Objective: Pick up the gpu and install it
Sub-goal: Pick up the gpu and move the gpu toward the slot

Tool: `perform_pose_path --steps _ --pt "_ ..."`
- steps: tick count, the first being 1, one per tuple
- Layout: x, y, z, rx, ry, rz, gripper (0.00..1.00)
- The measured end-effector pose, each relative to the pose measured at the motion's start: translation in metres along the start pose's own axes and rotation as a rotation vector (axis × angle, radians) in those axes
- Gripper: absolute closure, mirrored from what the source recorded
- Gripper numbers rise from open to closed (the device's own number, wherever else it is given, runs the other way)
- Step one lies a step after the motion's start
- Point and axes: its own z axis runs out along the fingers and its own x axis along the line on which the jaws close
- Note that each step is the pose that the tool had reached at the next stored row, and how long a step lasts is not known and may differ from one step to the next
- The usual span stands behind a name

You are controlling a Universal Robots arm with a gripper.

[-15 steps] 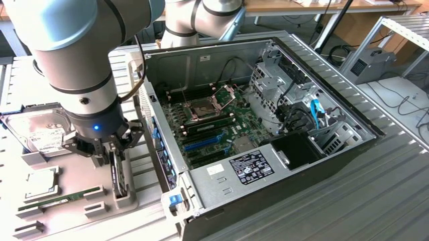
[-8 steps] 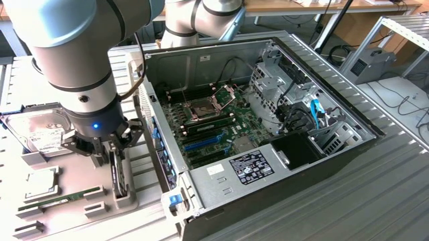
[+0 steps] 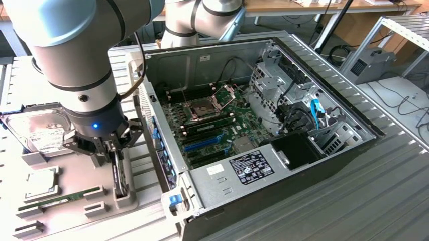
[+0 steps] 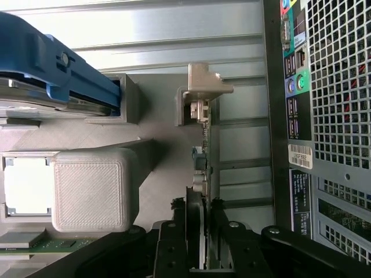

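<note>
- Where the arm [image 3: 74, 60] reaches down at the exterior view's left, the gripper [image 3: 112, 156] [image 4: 199, 211] sits low over the gpu [image 3: 120, 175] [image 4: 200, 162].
- Jaws narrow, one black finger [image 4: 178, 231] on each face of the card; in the wrist view both look pressed against it.
- Gpu stands on edge in a slot of the grey tray [image 3: 127, 198] [image 4: 156, 116], not lifted out. It is outside the case, just beside its rear wall.
- Far end of the card rests against a grey post [image 4: 200, 87] on the tray.
- CPU [image 3: 41, 182] [image 4: 26, 185] lies flat in its own tray pocket, beside the gpu slot and apart from the card.
- RAM stick [image 3: 59, 200] [image 4: 35, 246] stands on edge between slotted end holders next to the CPU.
- Hard drive [image 3: 41, 131] sits further along the tray, label up, behind the arm's wrist.
- Case [image 3: 348, 150] [image 4: 336, 87] lies on its side on the ribbed metal table [image 3: 348, 201], side panel off.
- Motherboard [image 3: 221, 118] is exposed inside; blue slot [image 3: 201, 143] is bare, CPU socket [image 3: 201, 108] is open.
- Drive cage with blue cables [image 3: 315, 113] fills the case end toward the exterior view's right.
- Beyond, wooden benches [image 3: 302, 7] and loose cables.
</note>
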Motion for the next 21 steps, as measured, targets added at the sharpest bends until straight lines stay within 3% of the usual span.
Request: perform_pose_path --steps 21 --pt "0.0000 0.0000 -0.0023 0.0002 0.0001 0.000 0.74"
